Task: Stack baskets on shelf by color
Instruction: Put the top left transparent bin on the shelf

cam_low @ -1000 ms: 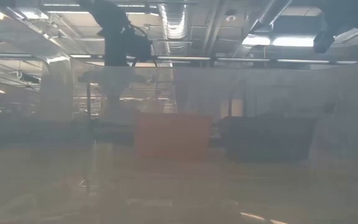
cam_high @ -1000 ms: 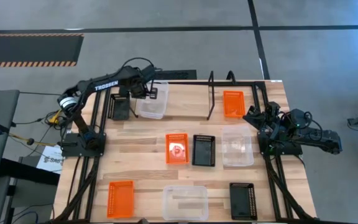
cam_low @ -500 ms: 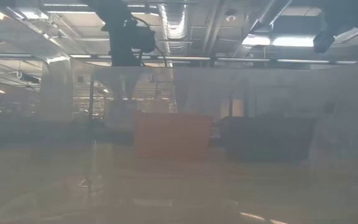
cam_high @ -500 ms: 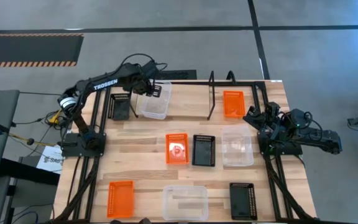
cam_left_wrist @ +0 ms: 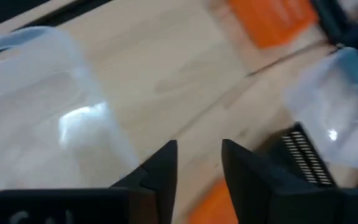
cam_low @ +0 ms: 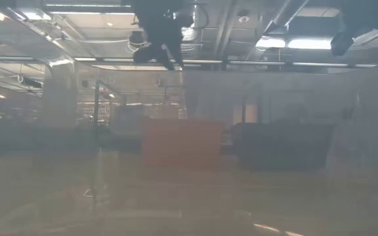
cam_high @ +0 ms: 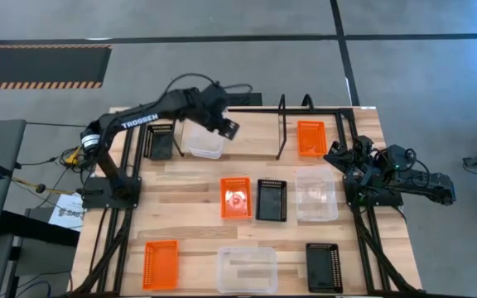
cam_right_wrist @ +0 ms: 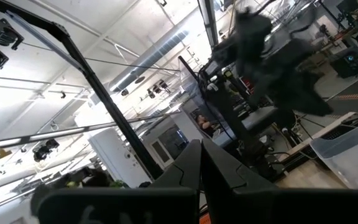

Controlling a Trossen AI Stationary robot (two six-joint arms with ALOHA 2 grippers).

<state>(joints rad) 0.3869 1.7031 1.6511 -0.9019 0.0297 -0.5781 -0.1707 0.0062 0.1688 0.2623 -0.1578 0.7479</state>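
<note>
Left gripper: fingers spread with a gap between them, holding nothing, above the right edge of the clear basket on the shelf.
Right gripper: fingers pressed together, empty, parked at the table's right edge.
Shelf contents: clear basket only; black basket on the table left of the shelf, orange basket right.
Table: six more baskets in two rows.

one basket on shelf, one on the table at each side of it, six before it

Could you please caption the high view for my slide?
Left gripper hovers open beside the clear basket on the shelf.
</note>
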